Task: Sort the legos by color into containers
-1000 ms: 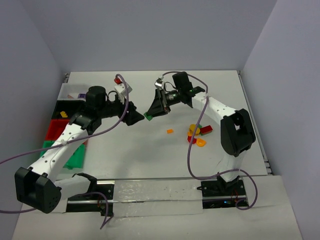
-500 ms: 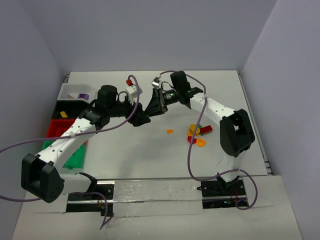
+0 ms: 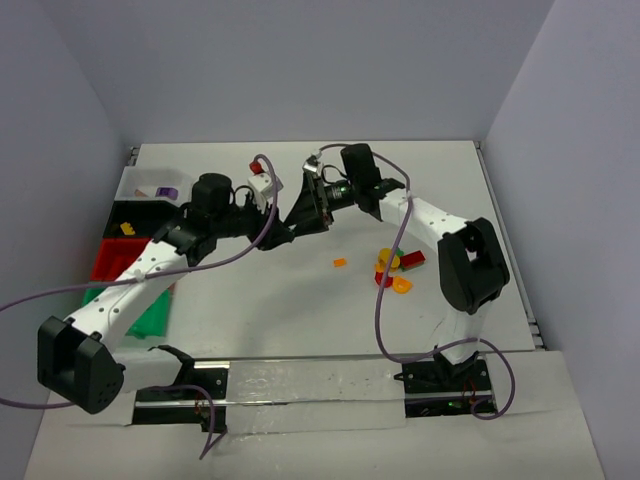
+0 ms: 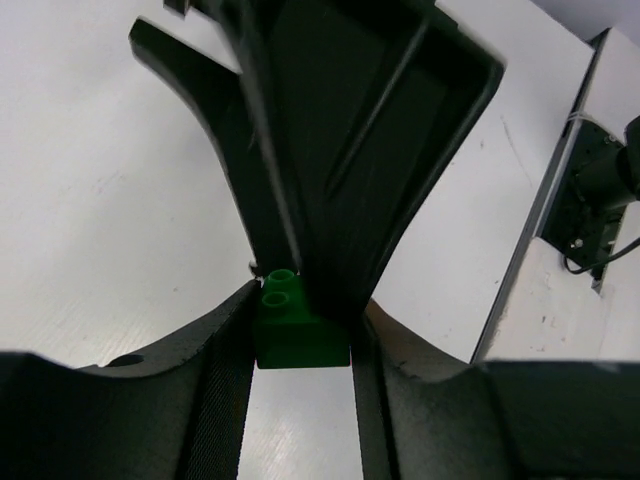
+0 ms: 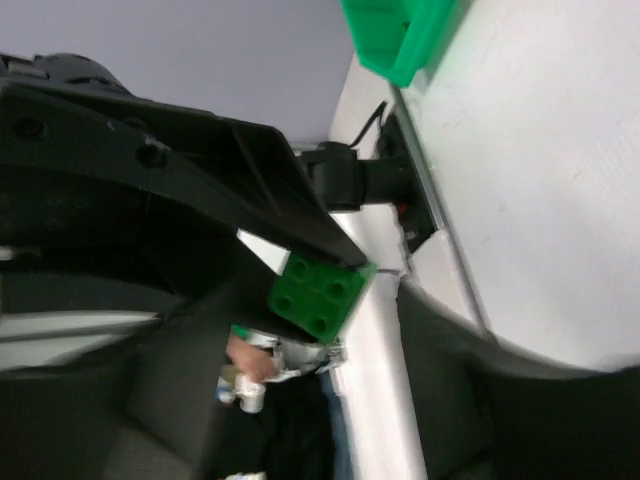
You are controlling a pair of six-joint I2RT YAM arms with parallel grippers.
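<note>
Green lego (image 4: 297, 325), sides flush against left jaws

No readable text, labels or numbers

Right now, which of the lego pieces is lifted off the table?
The green brick, gripped in the left tool in the air; the loose orange, yellow and red pieces all lie on the table.

Green lego (image 4: 298, 325); black left tool (image 4: 300, 342); white table (image 3: 300, 310); green container (image 5: 400, 35).
</note>
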